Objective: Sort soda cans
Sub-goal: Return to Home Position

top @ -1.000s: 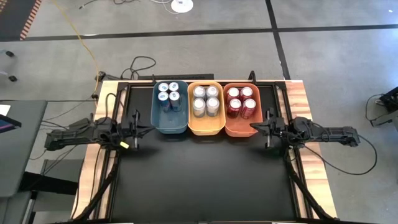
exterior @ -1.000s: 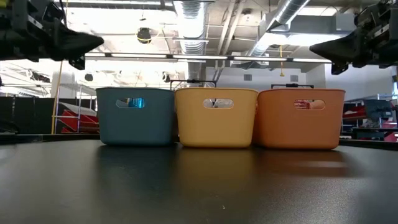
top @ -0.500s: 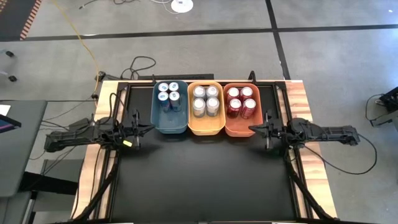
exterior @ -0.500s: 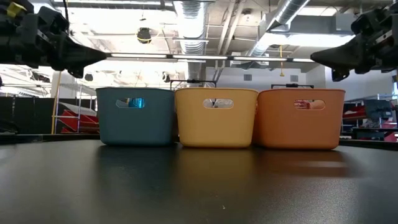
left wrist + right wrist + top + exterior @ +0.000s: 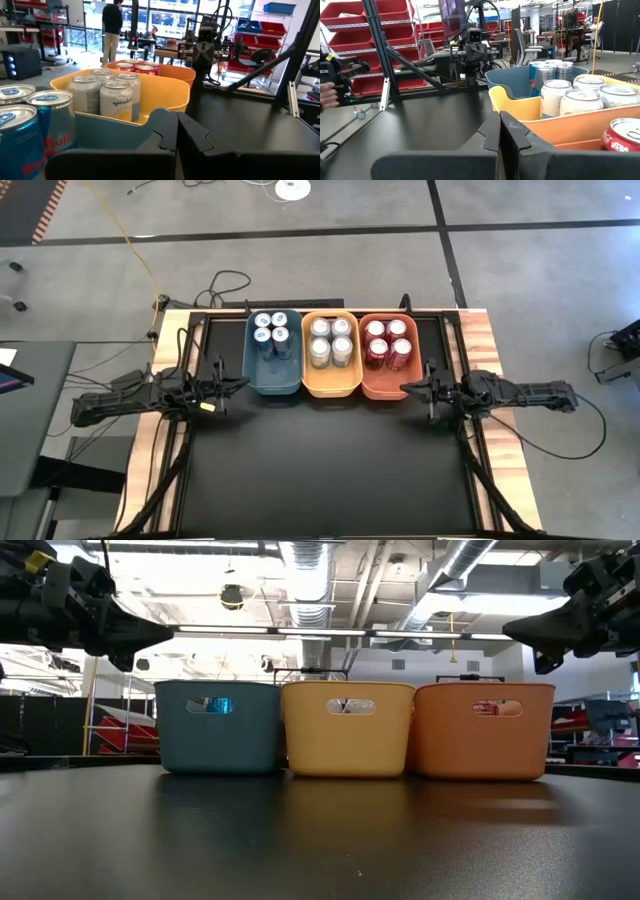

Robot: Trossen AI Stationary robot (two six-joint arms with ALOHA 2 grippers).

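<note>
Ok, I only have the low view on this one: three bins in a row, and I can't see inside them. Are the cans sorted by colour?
Observer: Yes. From above, the teal bin holds four dark blue cans.
Operator: And the other two?
Observer: The yellow bin holds four silver cans, and the orange bin holds four red cans.
Operator: Is either pincer carrying anything?
Observer: No. The wrist views show the left pincer and the right pincer both shut with nothing between the fingers.
</note>
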